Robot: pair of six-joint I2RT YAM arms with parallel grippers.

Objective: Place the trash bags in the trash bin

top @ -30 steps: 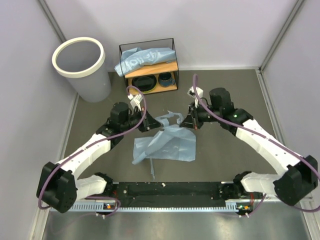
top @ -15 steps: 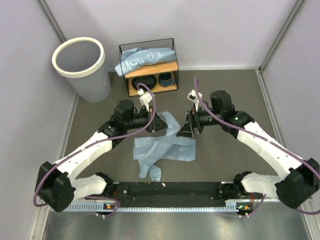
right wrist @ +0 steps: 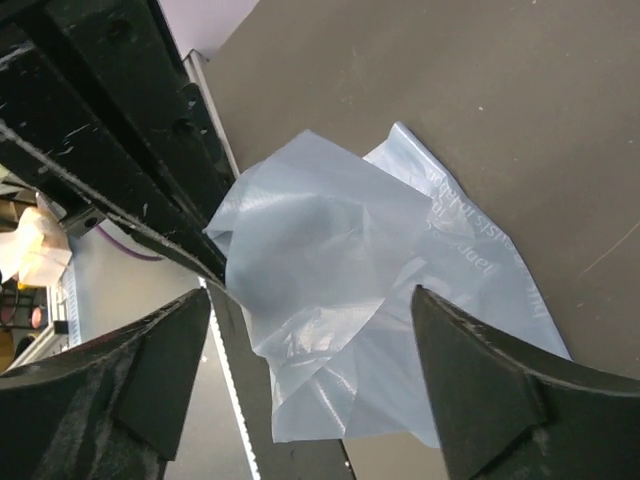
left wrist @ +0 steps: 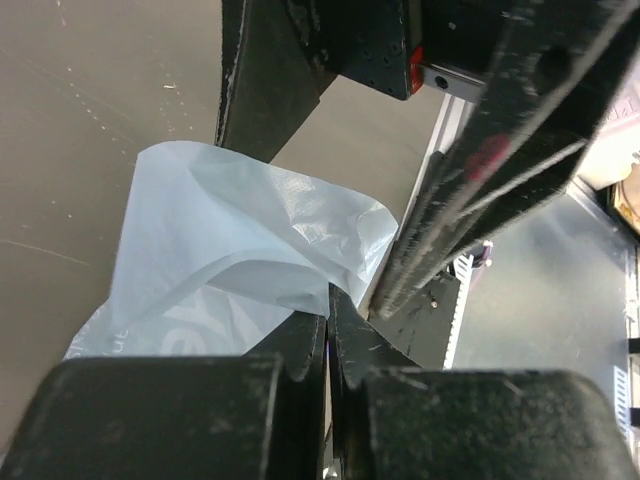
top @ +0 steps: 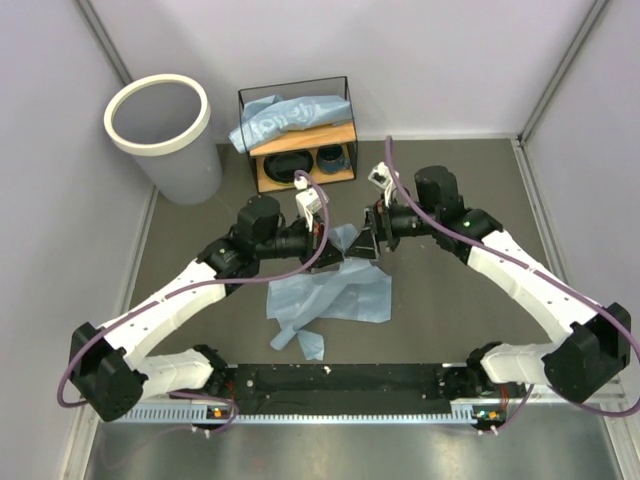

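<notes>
My left claw (top: 333, 247) is pinched shut on a lifted corner of the bag (top: 340, 296) over the desk (top: 457, 150), right claw (top: 371, 240) gaping wide at its 3 o'clock, bin (top: 190, 170) off at 10 o'clock, so I reckon left's nearer.

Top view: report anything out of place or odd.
One trash bag lies draped over the wire-framed shelf, above the dark bowls, away from the trash bin. A second bag lies crumpled on the table, one corner pinched in the left gripper; the right gripper is open beside it.
</notes>
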